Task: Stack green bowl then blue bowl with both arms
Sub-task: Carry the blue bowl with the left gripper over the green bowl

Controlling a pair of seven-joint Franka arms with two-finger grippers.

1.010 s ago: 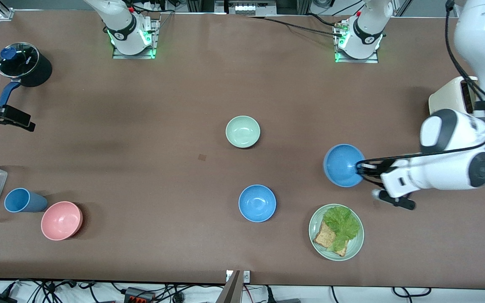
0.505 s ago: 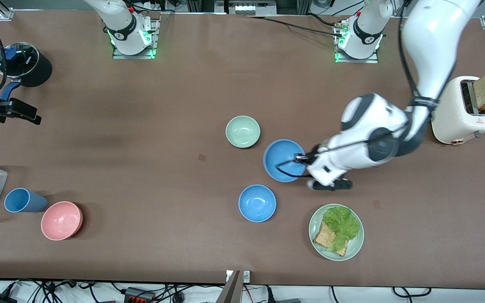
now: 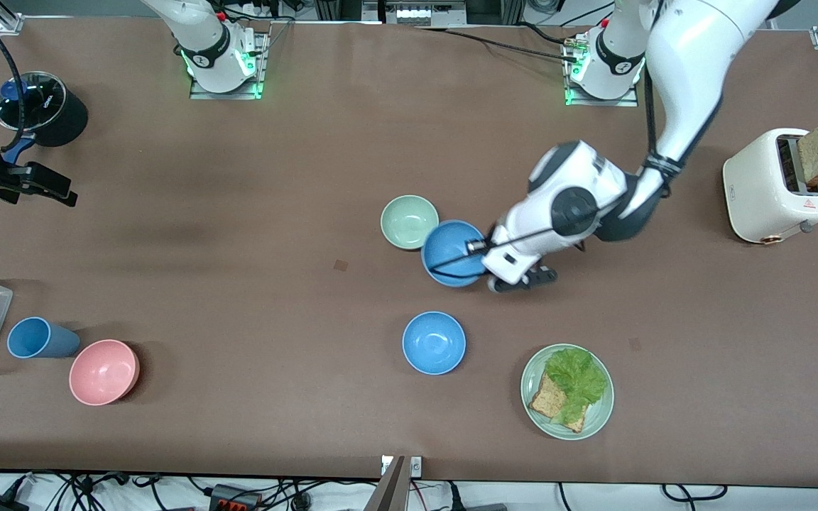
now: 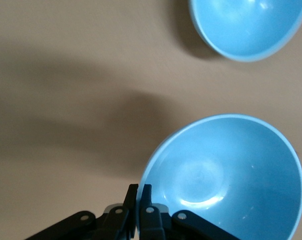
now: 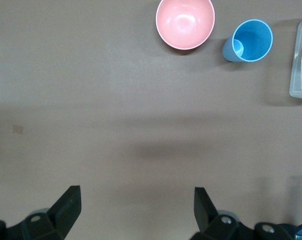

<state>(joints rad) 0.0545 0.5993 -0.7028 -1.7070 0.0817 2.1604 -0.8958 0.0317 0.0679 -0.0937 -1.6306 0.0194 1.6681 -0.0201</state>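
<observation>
The left gripper [image 3: 478,248] pinches the rim of a blue bowl [image 3: 451,252], carried in the air beside the green bowl [image 3: 409,221] mid-table. The right gripper [image 5: 136,207] waits with fingers spread, over the table's right-arm end. No writing is readable.

Brown table [image 3: 238,177] under even light, cables [image 3: 96,490] along its edge.

Robot lab; bolted arm bases [image 3: 223,60]
</observation>
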